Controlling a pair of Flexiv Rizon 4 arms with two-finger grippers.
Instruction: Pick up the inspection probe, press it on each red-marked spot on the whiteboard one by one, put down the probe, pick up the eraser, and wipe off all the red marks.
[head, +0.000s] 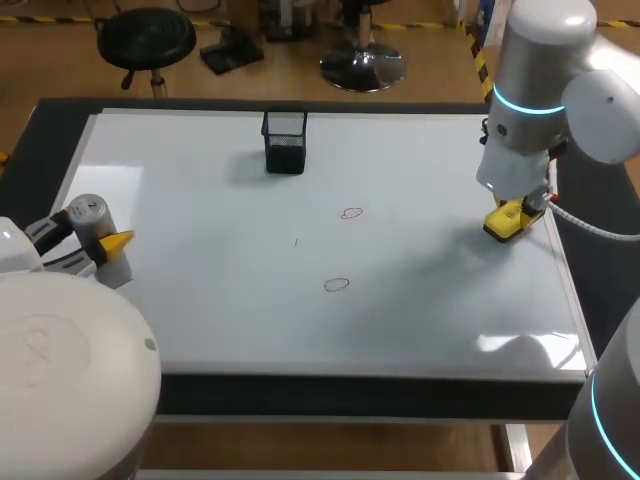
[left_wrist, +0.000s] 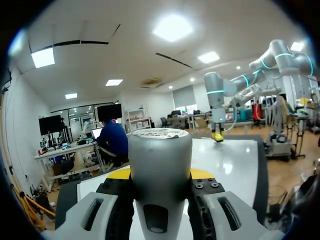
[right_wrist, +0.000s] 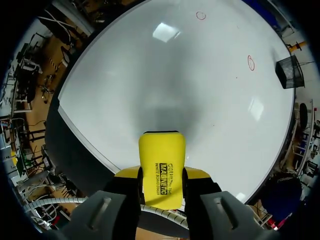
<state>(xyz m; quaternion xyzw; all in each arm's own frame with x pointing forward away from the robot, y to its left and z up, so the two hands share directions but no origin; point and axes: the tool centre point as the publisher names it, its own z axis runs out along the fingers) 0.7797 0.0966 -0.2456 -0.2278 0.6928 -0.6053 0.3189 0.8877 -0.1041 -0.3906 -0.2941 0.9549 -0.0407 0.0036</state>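
Right gripper (right_wrist: 161, 175) pinches the yellow rectangular block eraser (right_wrist: 162, 150) by one end, at the glossy white whiteboard's (head: 200, 300) right edge, well apart from both red ring marks (head: 351, 213). You risk it levering loose under wiping pressure. Left gripper (left_wrist: 160, 175) clamps the grey cylindrical probe (left_wrist: 160, 150).

dark table (head: 350, 395), soft glare patches
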